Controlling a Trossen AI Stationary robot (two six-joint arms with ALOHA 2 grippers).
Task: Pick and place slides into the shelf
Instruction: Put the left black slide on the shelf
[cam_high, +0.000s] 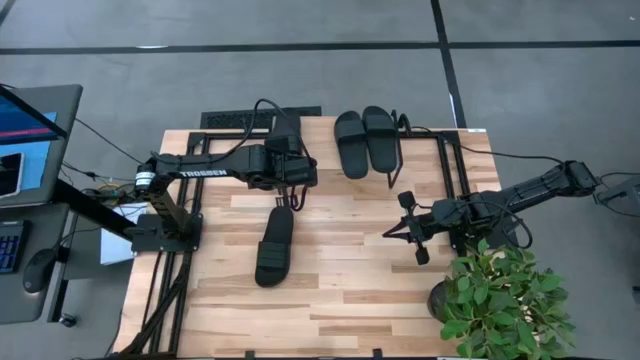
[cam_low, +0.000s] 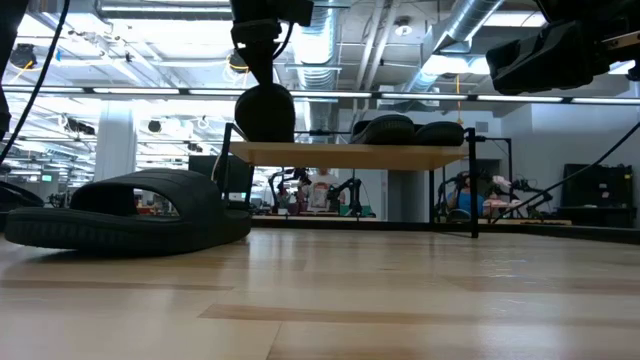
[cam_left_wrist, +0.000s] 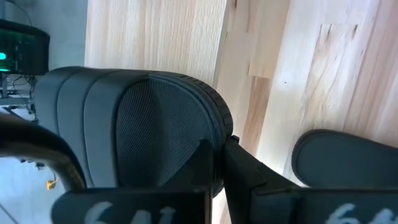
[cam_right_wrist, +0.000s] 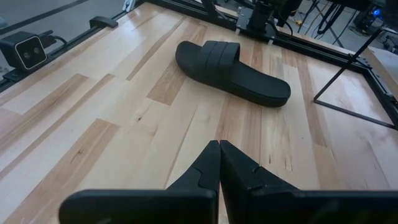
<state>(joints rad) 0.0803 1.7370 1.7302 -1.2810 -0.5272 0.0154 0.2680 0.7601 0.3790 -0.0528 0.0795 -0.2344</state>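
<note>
My left gripper (cam_high: 285, 185) is shut on a black slide (cam_low: 265, 112), which hangs over the left end of the shelf (cam_low: 350, 155), a low rack with a wood top (cam_high: 322, 150). In the left wrist view that slide (cam_left_wrist: 137, 118) fills only the left-centre part of the frame. Two slides (cam_high: 365, 140) lie side by side, soles down, on the shelf's right half (cam_low: 410, 130). Another slide (cam_high: 274, 246) lies sole down on the table in front of the shelf (cam_low: 130, 210). My right gripper (cam_high: 400, 230) is shut and holds nothing; it hovers over the table's right part (cam_right_wrist: 219, 155). My left gripper pinches the slide's sole at its rim (cam_left_wrist: 214, 134), beside the ribbed strap (cam_left_wrist: 81, 112). One finger (cam_left_wrist: 202, 165) lies on the meshed face, the other finger (cam_left_wrist: 252, 177) behind the sole. The fingers come from above. The slide hangs below them, lifted clear of the table.
A potted plant (cam_high: 505, 300) stands at the table's near right corner, close to my right arm. Black frame rails (cam_high: 450, 165) run along the table's sides. A monitor and desk (cam_high: 30, 130) stand left of the table. Bare wood (cam_high: 340, 290) lies toward the near edge.
</note>
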